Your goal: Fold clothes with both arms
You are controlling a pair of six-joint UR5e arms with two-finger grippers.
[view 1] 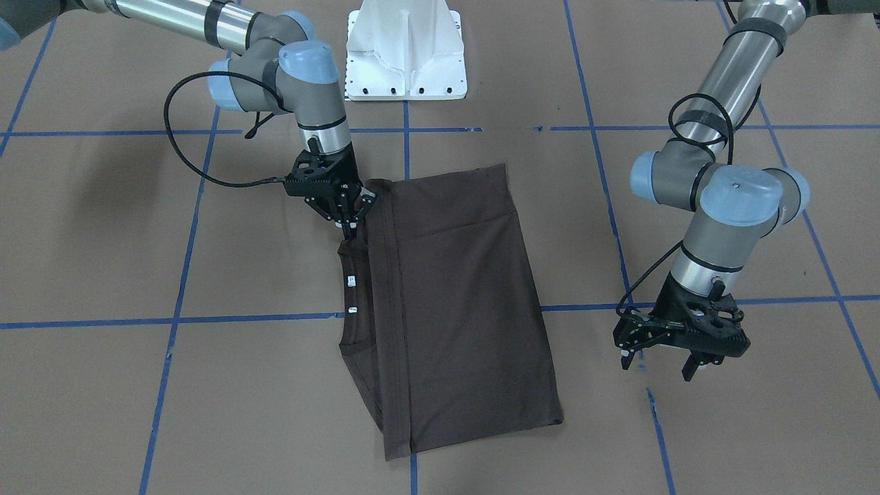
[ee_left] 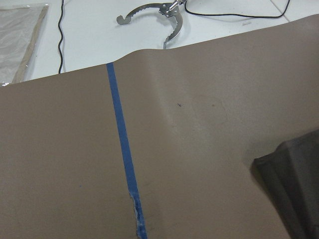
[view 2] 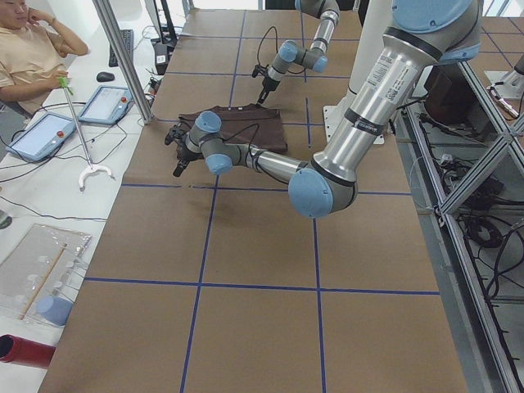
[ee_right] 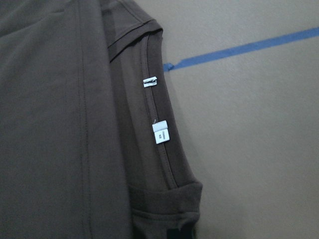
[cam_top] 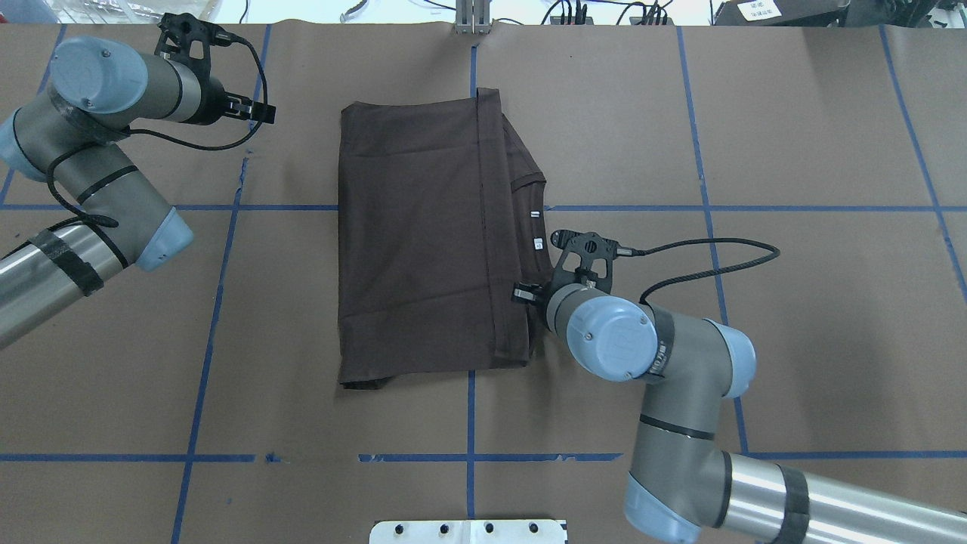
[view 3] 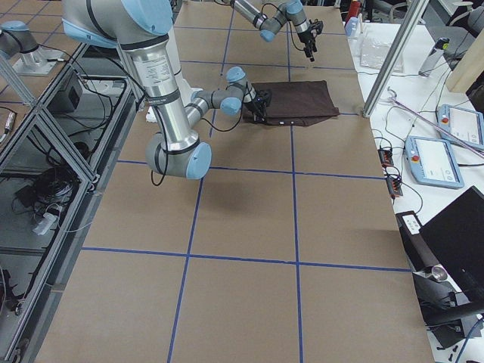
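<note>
The dark brown T-shirt (view 1: 454, 289) lies folded into a rough rectangle in the middle of the table (cam_top: 793, 302). Its collar and white neck tags (ee_right: 160, 132) stick out along one side. My right gripper (view 1: 350, 223) points down at the shirt's edge next to the collar, its fingers drawn together on the fabric there. In the overhead view its wrist hides the fingertips. My left gripper (view 1: 658, 366) hovers open over bare table, well clear of the shirt's other side. Only a shirt corner (ee_left: 294, 184) shows in the left wrist view.
The white pedestal base (view 1: 405, 55) stands at the robot's side of the table. Blue tape lines (cam_top: 468, 457) grid the brown surface. Beyond the far edge a person (view 2: 33, 49) sits by tablets, and a metal tool (ee_left: 159, 20) lies there.
</note>
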